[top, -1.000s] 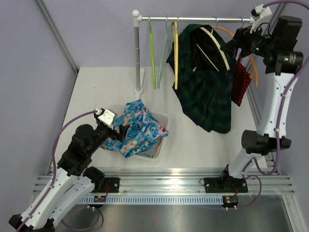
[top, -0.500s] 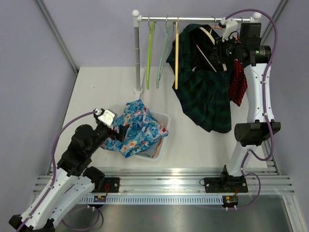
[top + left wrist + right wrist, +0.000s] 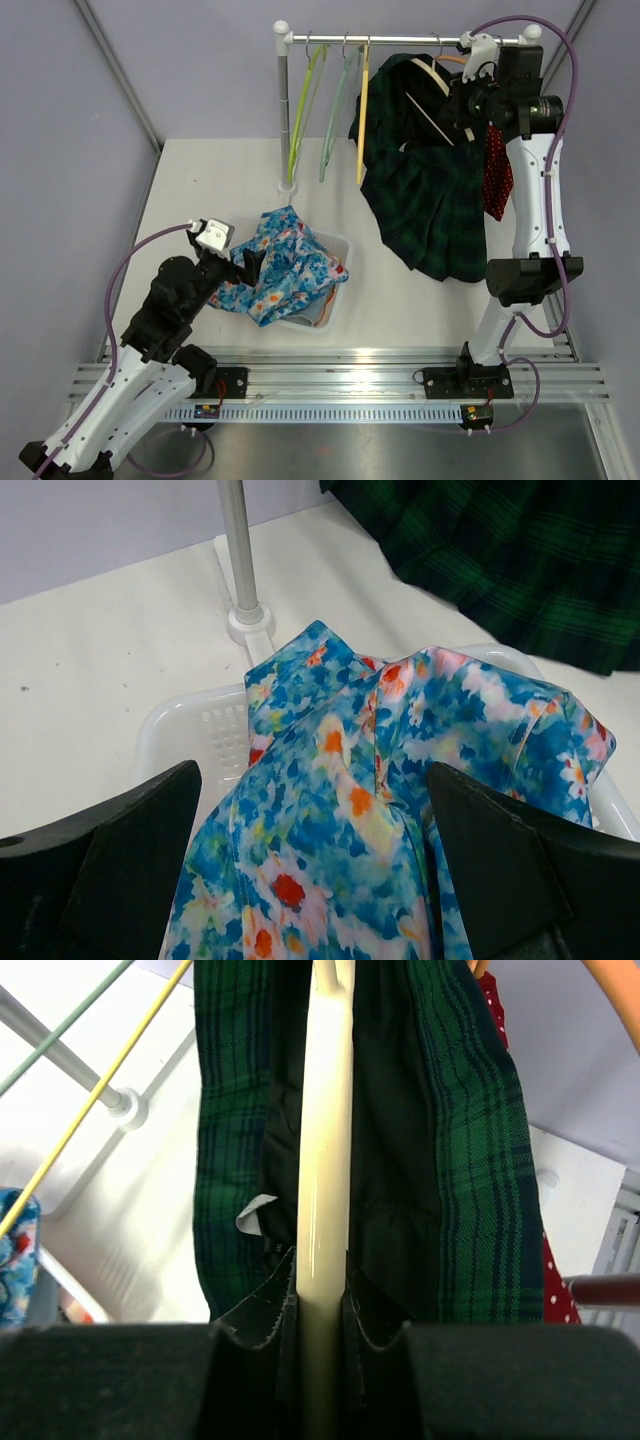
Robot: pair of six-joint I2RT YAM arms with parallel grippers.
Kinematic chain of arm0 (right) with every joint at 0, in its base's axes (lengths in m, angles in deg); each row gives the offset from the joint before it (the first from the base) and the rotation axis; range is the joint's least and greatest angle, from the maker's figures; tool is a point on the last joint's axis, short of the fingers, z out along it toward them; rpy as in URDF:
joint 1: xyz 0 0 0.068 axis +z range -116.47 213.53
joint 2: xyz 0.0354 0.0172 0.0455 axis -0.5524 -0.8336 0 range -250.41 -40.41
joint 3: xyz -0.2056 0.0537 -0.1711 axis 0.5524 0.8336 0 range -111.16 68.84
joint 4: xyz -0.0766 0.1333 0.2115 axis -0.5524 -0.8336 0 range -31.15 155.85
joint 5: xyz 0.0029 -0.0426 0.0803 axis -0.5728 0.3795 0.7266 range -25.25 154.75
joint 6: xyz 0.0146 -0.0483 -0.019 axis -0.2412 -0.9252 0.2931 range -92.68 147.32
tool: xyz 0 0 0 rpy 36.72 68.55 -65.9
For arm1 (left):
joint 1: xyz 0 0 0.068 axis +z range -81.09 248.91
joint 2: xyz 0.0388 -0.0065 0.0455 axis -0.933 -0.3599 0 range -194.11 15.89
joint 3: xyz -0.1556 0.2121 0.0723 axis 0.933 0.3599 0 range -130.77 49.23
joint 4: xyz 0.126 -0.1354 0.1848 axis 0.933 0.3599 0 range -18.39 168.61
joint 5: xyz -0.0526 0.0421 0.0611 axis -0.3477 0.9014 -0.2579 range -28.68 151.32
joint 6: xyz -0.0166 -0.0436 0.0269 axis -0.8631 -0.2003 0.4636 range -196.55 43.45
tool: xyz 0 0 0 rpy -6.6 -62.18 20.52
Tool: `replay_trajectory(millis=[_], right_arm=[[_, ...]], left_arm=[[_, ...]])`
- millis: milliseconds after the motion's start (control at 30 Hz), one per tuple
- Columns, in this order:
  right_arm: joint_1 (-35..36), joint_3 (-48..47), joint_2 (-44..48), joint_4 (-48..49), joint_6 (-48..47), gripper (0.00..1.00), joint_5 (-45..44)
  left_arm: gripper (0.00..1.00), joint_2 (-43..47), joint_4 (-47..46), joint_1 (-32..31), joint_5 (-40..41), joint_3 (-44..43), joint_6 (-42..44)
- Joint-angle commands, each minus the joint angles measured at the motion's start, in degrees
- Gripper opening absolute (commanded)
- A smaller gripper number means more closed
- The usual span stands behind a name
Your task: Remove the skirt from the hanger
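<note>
- Up at the rail (image 3: pixel 400 40), the right gripper (image 3: pixel 460 103) straddles the cream hanger (image 3: pixel 325 1160) and skirt (image 3: pixel 425 190) folds. Whether its fingers (image 3: pixel 520 1380) truly pinch is unclear.
- The skirt hangs from that hanger, low over the table (image 3: pixel 200 180).
- A red cloth (image 3: pixel 497 175) hangs just beside it.
- The left gripper (image 3: pixel 315 880), fingers spread wide, hovers over a floral cloth (image 3: pixel 340 780) in the basket (image 3: pixel 180 720).

Cream hanger (image 3: pixel 325 1160) upright at centre, green plaid skirt (image 3: pixel 470 1160) draped either side of it, right gripper (image 3: pixel 312 1365) fingers flanking its lower end, red dotted cloth (image 3: pixel 558 1290) to its right, yellow hanger (image 3: pixel 100 1088) to its left.
</note>
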Motion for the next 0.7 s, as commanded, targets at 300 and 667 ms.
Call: replay_trajectory(millis=[300,667], right_arm=[[0.6,-0.3,11.1,12.6,4.1,0.0,1.9],[0.6,6.4,16.2,12.5,2.7,0.0,3.0]], left_arm=[[0.99,-1.4,-3.9,-0.2,-4.2,-1.8,-3.4],[0.99,-1.1,-5.3,-0.2,-7.9,-1.8,-3.4]])
